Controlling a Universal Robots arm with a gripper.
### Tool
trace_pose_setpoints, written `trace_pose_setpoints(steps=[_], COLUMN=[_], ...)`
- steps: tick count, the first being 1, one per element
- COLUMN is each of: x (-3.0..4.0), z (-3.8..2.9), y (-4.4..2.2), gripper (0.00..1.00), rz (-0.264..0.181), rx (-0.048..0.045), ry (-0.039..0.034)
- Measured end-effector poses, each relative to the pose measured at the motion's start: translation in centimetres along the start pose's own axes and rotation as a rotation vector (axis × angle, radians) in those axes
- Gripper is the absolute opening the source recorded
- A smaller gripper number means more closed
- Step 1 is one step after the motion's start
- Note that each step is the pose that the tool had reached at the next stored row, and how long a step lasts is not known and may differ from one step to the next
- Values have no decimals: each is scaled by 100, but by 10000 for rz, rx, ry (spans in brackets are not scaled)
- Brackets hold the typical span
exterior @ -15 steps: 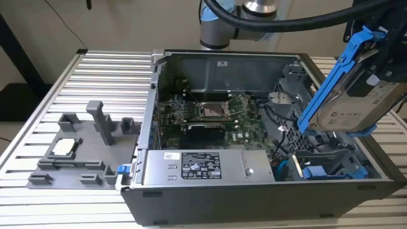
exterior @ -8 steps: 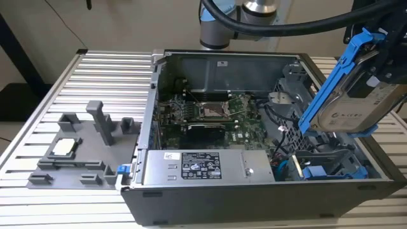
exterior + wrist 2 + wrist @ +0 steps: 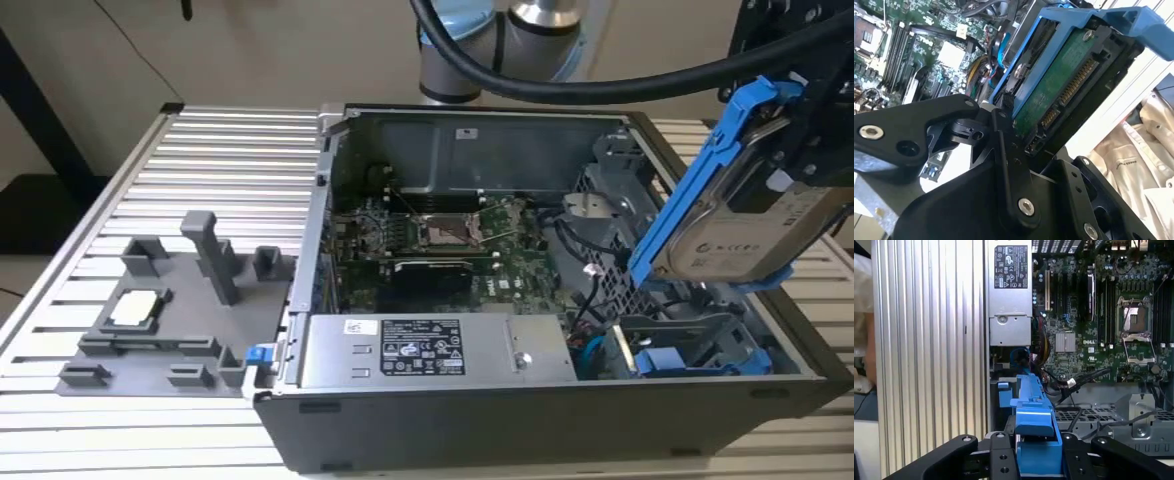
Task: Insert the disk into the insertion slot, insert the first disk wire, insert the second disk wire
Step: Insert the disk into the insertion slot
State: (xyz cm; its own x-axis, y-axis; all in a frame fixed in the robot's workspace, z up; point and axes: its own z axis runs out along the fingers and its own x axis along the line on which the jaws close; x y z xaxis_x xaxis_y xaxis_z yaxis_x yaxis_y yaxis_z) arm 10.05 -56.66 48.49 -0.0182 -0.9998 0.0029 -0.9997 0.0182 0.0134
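1. Gripper (image 3: 797, 165) up at two o'clock in the exterior view, and it's clamped tight on the disk (image 3: 747, 235). In the first wrist view the black fingers (image 3: 999, 456) press both sides of the blue carrier frame (image 3: 1034, 412), with no gap.
2. The disk hangs tilted, its label face towards the exterior camera, over the three o'clock side of the open computer case (image 3: 534, 425). It's not in any slot. The second wrist view shows its green underside and connector edge.
3. Just under it, at four o'clock in the case, sits the grey drive bay (image 3: 674, 340) with blue fittings and cables inside.
4. Also in the case: the motherboard (image 3: 441, 250) across the middle, and the power-supply box (image 3: 427, 350) with its white sticker along the six o'clock wall.
5. Out at nine o'clock, on the slatted table (image 3: 200, 150), a grey fixture tray (image 3: 187, 335) holds a pale square part (image 3: 138, 308).
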Motion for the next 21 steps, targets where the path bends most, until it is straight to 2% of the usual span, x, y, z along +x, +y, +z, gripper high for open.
trace_pose_setpoints(steps=[4, 9, 21], x=[0, 0, 15], z=[42, 78, 167], y=[-24, -94, -149], gripper=[33, 33, 33], rz=[-2, -28, -242], rx=[-36, -178, -179], ry=[0, 4, 9])
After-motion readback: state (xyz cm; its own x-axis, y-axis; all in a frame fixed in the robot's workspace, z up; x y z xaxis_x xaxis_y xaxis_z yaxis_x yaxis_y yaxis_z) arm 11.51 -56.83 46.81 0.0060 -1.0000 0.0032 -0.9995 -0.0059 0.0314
